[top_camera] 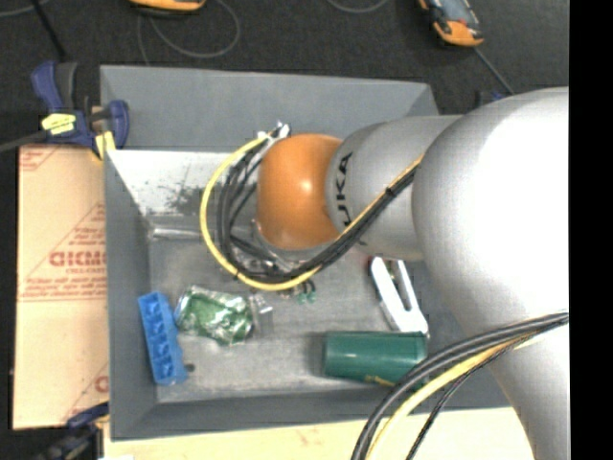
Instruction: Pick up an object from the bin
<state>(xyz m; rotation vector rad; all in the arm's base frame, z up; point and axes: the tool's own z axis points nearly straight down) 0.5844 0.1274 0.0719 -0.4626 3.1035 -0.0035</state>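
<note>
A little of my gripper [275,274] shows under the arm's orange cover, low over the middle of the bin. Just to its lower left lies a crumpled green-and-clear packet [218,316]. A small green bit [306,295] peeks out right beside the gripper. A dark green cylinder [372,356] lies on its side near the bin's front wall, to the gripper's lower right. A white two-pronged plastic piece [397,295] lies to the right, partly under the arm.
A blue studded plastic bar [160,338] lies along the front left corner. The arm and its yellow and black cables hang over the middle and right of the bin and hide the floor beneath.
</note>
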